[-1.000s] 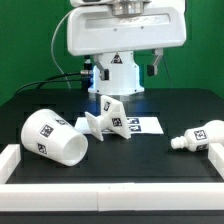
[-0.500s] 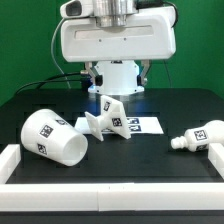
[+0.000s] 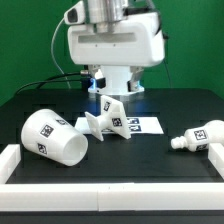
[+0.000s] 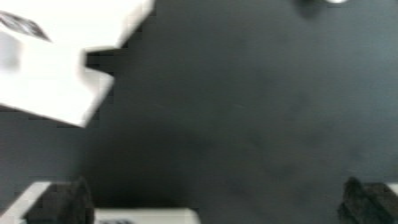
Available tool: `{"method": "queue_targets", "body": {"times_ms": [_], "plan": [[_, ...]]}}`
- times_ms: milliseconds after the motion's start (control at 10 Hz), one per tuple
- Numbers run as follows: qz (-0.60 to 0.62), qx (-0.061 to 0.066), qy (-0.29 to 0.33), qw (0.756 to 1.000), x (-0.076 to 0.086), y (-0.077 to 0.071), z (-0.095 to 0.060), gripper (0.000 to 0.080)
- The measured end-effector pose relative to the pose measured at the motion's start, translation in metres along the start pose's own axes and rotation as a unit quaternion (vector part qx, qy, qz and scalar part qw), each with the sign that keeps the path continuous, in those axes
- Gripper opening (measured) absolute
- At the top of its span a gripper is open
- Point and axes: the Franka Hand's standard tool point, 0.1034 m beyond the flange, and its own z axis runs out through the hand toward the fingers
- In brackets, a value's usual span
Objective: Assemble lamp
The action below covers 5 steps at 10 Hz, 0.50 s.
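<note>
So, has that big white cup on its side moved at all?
No. The shade lies just as far from the marker board as before.

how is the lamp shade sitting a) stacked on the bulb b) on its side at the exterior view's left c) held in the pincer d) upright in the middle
b: the shade lies on its side on the table, well apart from the bulb.
</note>
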Motion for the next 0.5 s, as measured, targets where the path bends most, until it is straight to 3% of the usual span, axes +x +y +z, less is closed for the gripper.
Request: {"method": "queue_targets", "body": {"times_ms": [100,500], "plan": [[0.08,0.015,0.0,0.997,-0.0032,0.0172,0.0103,0.0699],[0.079,0.016,0.003,0.997,-0.0073,0.0183,0.0139,0.0699]]}}
